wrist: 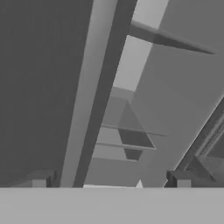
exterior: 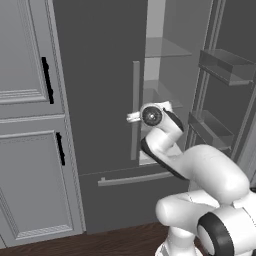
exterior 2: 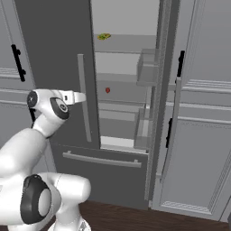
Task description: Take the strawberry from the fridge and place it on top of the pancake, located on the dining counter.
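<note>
The dark grey fridge (exterior 2: 54,45) has its left door shut and its right door swung open onto pale glass shelves. A tiny red strawberry (exterior 2: 107,90) lies on a middle shelf, left of centre. My hand (exterior 2: 54,103) hovers in front of the shut left door, beside its long grey handle (exterior 2: 83,97), well short of the strawberry. In the hand view my gripper (wrist: 110,183) is open with nothing between its fingertips (wrist: 39,182), and it looks along the handle into the shelves. The pancake and the dining counter are out of view.
A small yellow-green item (exterior 2: 104,36) lies on the upper shelf. The open right door (exterior: 225,70) carries clear bins. Light grey panelled cabinets (exterior: 30,125) flank the fridge. Below is the drawer with its bar (exterior 2: 101,160), over a dark wood floor.
</note>
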Controlling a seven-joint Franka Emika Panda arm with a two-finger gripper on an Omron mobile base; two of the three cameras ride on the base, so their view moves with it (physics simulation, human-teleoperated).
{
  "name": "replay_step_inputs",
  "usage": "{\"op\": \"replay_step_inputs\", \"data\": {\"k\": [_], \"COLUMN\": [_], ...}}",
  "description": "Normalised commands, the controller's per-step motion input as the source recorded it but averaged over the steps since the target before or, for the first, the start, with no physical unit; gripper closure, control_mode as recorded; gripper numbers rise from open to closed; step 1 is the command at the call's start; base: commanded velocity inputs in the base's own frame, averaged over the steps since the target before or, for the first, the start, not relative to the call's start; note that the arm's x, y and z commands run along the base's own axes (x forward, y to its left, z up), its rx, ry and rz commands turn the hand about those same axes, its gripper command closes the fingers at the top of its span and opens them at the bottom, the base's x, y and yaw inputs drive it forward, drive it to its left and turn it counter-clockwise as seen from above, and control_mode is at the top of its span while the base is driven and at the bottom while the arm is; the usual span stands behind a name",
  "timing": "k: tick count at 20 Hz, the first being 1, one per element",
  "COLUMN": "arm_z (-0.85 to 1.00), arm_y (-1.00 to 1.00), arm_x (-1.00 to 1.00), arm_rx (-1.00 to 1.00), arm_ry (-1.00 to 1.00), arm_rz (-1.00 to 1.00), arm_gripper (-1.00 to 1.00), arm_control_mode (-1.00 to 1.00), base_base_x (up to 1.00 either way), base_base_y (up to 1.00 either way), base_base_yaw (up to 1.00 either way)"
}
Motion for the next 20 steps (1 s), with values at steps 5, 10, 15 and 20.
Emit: {"op": "replay_step_inputs", "data": {"k": [5,10,15,20], "arm_z": [0.14,0.04,0.08,0.69], "arm_y": [0.39,0.29,0.29,0.02], "arm_x": [0.07,0.11,0.00,-0.01], "arm_rx": [0.32,0.27,0.05,-0.05], "arm_ry": [0.11,0.07,-0.22,0.00], "arm_rz": [0.29,0.28,0.23,-0.09], "arm_gripper": [-1.00,-1.00,-1.00,-1.00], "arm_control_mode": [-1.00,-1.00,-1.00,-1.00], "base_base_x": [0.00,0.00,0.00,0.00], "base_base_y": [0.00,0.00,0.00,0.00], "base_base_yaw": [0.00,0.00,0.00,0.00]}}
